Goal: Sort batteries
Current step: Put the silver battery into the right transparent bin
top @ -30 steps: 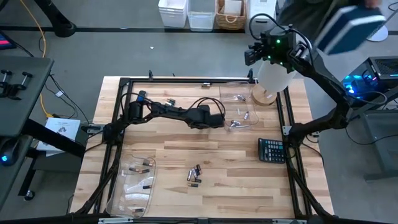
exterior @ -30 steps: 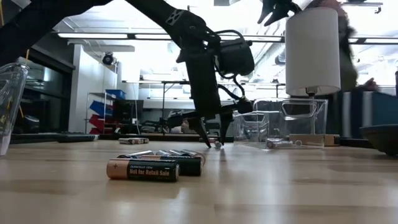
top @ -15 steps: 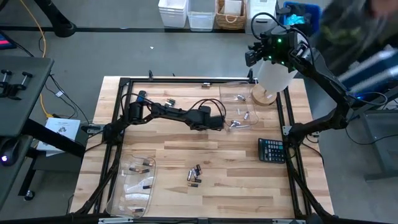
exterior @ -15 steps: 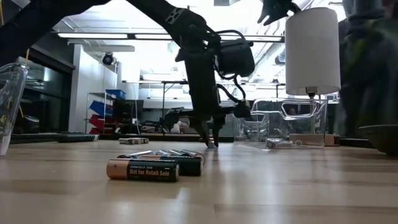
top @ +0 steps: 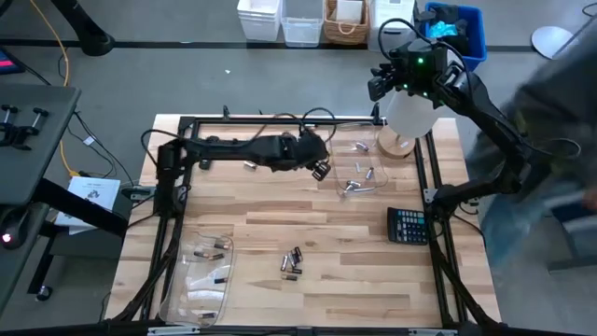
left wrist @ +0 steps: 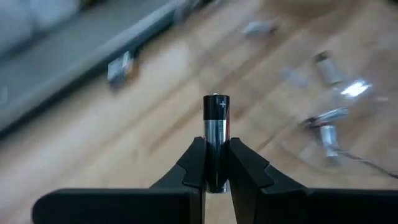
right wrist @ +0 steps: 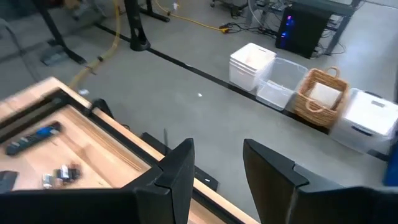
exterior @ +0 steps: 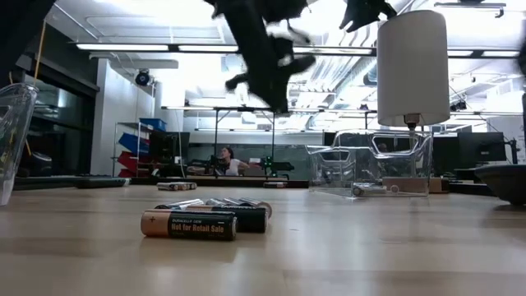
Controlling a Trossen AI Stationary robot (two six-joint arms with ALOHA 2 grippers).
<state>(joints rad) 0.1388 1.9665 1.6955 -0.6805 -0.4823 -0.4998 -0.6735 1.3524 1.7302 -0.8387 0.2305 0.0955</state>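
A grey floor (top: 140, 65) surrounds the wooden table (top: 373, 280). At the upper middle of the high view sit two white bins (top: 280, 19) and a wicker basket (top: 345, 21) (a blue crate (top: 462, 28) beside them). Ceiling strip lights (exterior: 131, 47) glow across the low view.

front battery (exterior: 189, 224): "not for retail sale". battery (left wrist: 216, 140) in left pincer (left wrist: 215, 163): "+" mark.

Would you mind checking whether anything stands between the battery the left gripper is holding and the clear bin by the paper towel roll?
Nothing visible blocks it. The left gripper clamps a battery and is raised above the table, just beside the clear bin. Only open air and bare wood lie between. The right gripper waits beyond the table's far edge.
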